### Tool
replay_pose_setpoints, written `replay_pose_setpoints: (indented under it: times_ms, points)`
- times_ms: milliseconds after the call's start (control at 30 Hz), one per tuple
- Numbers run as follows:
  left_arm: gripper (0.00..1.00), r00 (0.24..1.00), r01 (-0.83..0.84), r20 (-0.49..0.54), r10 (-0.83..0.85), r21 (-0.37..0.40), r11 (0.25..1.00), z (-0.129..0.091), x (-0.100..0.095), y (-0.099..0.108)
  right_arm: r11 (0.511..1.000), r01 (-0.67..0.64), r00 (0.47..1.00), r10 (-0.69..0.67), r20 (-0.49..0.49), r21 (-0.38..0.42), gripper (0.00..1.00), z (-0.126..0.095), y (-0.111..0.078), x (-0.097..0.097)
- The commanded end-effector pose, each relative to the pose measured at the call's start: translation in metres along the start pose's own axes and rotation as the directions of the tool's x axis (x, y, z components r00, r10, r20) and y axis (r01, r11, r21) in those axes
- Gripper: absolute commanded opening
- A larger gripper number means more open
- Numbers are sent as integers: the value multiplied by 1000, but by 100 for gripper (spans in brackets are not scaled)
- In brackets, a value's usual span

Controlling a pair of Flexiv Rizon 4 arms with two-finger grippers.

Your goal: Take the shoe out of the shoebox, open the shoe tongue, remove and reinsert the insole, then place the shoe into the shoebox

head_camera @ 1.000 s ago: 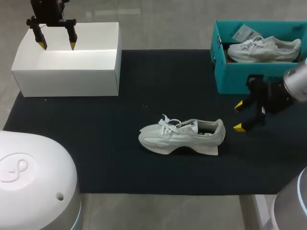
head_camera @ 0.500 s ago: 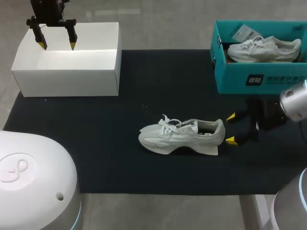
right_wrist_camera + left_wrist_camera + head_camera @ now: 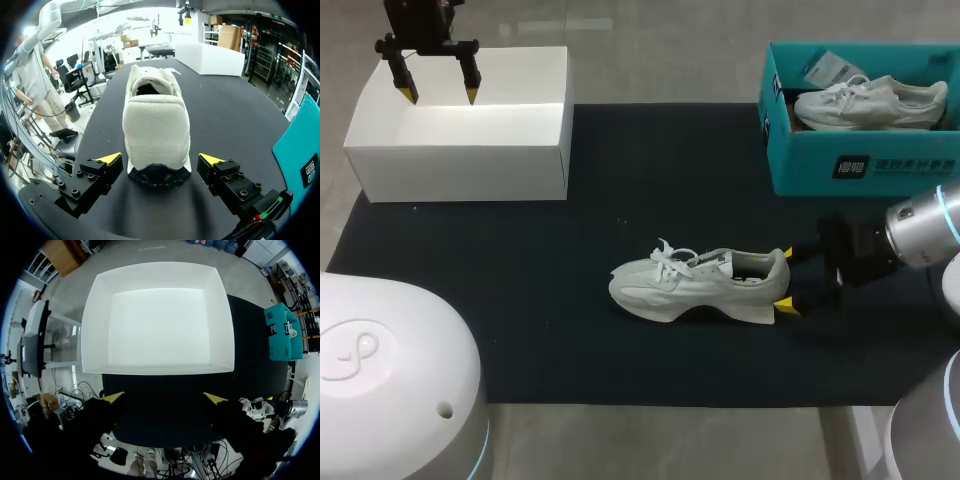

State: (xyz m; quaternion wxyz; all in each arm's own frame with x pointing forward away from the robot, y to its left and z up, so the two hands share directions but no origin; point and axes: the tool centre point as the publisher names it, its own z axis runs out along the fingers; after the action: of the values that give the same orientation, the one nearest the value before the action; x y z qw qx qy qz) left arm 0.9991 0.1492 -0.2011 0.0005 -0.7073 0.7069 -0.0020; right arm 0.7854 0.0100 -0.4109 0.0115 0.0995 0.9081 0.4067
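Shoe (image 3: 156,115) lies on the worktop (image 3: 570,330), heel between your right pincer's (image 3: 160,159) wide-open fingers, not gripped yet. Centre on the heel, go slightly deeper, close evenly so it doesn't twist. Left pincer (image 3: 439,95) hangs wide over the white box (image 3: 460,160).

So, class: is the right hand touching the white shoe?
Apart. Right wrist view: mat shows between the white shoe heel and both fingertips of the right hand.

Robotics lab: left arm (image 3: 420,15), right arm (image 3: 920,230) over black-matted table (image 3: 520,300).
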Motion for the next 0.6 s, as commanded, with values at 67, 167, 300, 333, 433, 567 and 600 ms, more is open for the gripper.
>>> replay_pose_setpoints:
  times_ms: [67, 167, 300, 333, 433, 567, 600]
  points:
    - [100, 1000, 0, 1, 0, -1, 1000, 0, 0, 0, 1000, -4, 1000, 4, -11, -21, 100, 19, 0, -7]
    - [100, 1000, 0, 1, 0, -1, 1000, 0, 0, 0, 1000, 0, 1000, -1, -24, -27, 100, 25, 3, -6]
    - [100, 1000, 0, 1, 0, -1, 1000, 0, 0, 0, 1000, 1, 999, -2, -46, -23, 100, 33, 2, -4]
    - [100, 1000, 0, 1, 0, -1, 1000, 0, 0, 0, 1000, 0, 998, -1, -58, -19, 100, 35, 2, -3]
    - [100, 1000, 0, 1, 0, -1, 1000, 0, 0, 0, 1000, -5, 998, 4, -70, -18, 100, 41, 1, -1]
    - [100, 1000, 0, 1, 0, -1, 1000, 0, 0, 0, 1000, -23, 999, 22, -46, -5, 0, 42, 0, -1]
    - [100, 1000, 0, 1, 0, -1, 1000, 0, 0, 0, 1000, -25, 999, 25, -38, -1, 0, 42, 0, -2]
